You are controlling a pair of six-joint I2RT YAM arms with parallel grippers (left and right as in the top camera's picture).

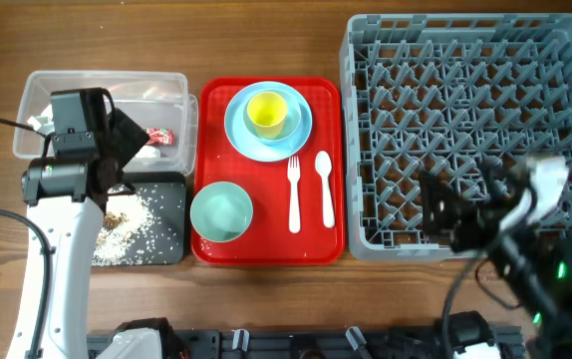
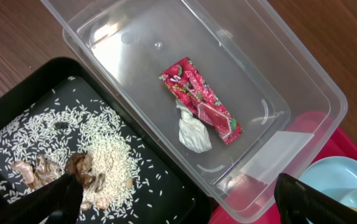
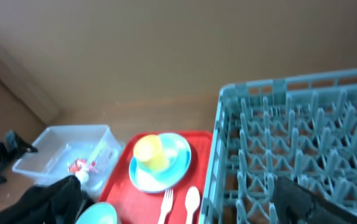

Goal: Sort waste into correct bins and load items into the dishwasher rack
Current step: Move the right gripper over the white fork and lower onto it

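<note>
On the left of the table, over the join of clear tub and black tray: left gripper, jaws spread wide, holding nothing. Directly below, inside the tub: red snack wrapper and crumpled white tissue, touching. In the black tray: rice scraps with a few brown bits. Sorting apparently done; loading not yet begun, with nothing in the dishwasher rack.

Over the rack: right gripper, blurred from overhead, likewise wide and empty.

Probably best to begin with the yellow cup, standing in a bowl on the light blue plate and in the way of lifting it. Come down from above, close across one wall of the cup, lift straight up clear of the bowl, then set it between the pegs without knocking them.

Well apart from the right gripper, to its left and beyond the rack's left wall: cup and plate, at the far end of the red serving tray. Nearer, just beside that wall: white fork and white spoon, side by side, not touching. At the tray's near left corner, closer to the left gripper: mint green bowl.
</note>
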